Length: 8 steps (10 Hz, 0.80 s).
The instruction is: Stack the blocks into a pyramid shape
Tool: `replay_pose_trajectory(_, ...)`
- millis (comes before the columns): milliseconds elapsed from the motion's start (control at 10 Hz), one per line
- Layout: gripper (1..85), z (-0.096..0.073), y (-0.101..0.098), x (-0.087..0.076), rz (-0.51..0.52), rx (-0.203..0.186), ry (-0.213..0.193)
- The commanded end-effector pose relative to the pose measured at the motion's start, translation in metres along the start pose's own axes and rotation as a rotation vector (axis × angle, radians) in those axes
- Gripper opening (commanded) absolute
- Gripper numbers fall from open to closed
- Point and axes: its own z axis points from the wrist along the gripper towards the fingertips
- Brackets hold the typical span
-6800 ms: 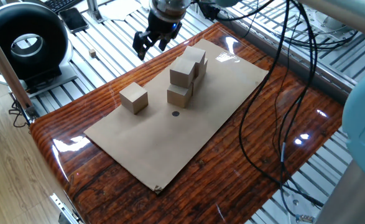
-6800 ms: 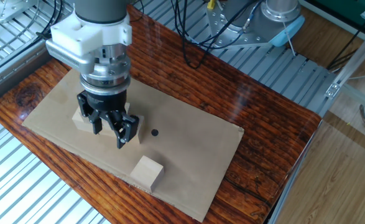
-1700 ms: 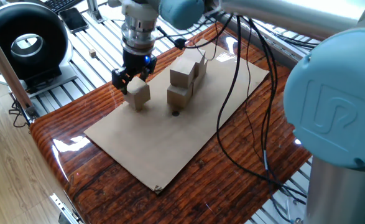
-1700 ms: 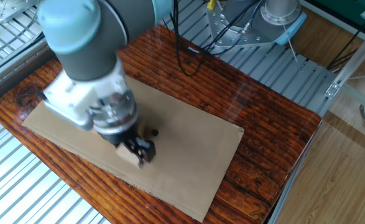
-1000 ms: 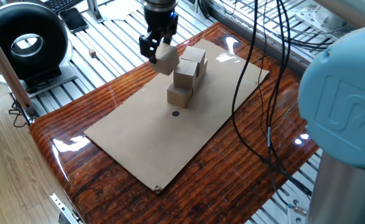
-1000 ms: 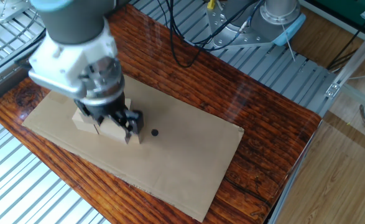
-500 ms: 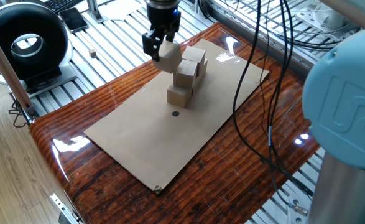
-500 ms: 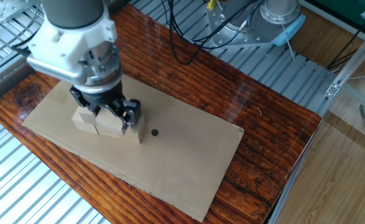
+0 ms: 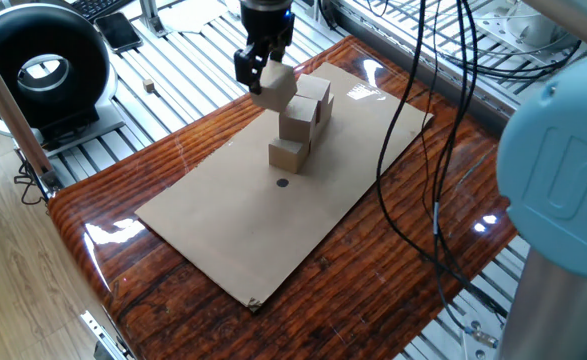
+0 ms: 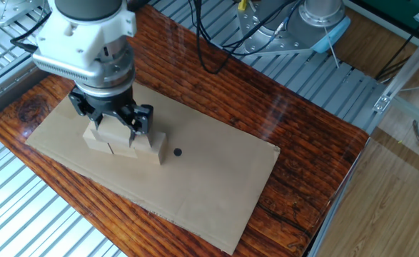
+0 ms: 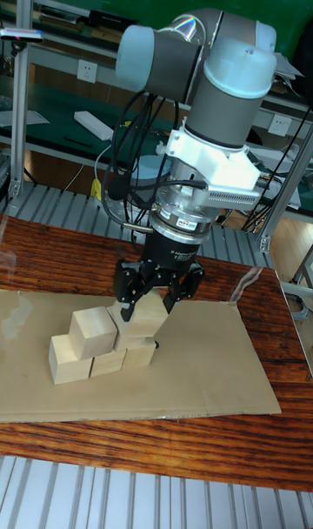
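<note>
Blocks (image 11: 91, 346) stand as a half-built pile on the brown sheet of cardboard (image 9: 243, 235), at its far end in one fixed view. In the tall fixed view the near row has three cubes on the sheet, and two more cubes sit on top of it, side by side. A small black dot (image 9: 282, 182) marks the cardboard just near the pile. Farther in, the gripper (image 11: 155, 301) hangs over the right part of the row. Its fingers are closed around one more block (image 11: 149, 312), which is a little tilted and, it seems, not yet resting on the row under it. The other fixed view shows this block in the gripper.

The step in hand looks like placing the single top cube on the middle level. The next move calls for bringing it over the seam of the two middle cubes, lowering it straight, then opening the fingers.
</note>
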Motion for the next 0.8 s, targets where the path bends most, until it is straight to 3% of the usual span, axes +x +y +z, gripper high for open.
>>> replay_pose_trajectory(0, 21.3, 0.0, -0.01, 0.01, -0.05, -0.003, 0.008)
replay_pose_trajectory(300, 21.3, -0.001, -0.02, 0.026, -0.093, -0.022, 0.027)
replay_pose_trajectory(700, 21.3, 0.002, -0.017, 0.031, -0.061, -0.09, 0.011)
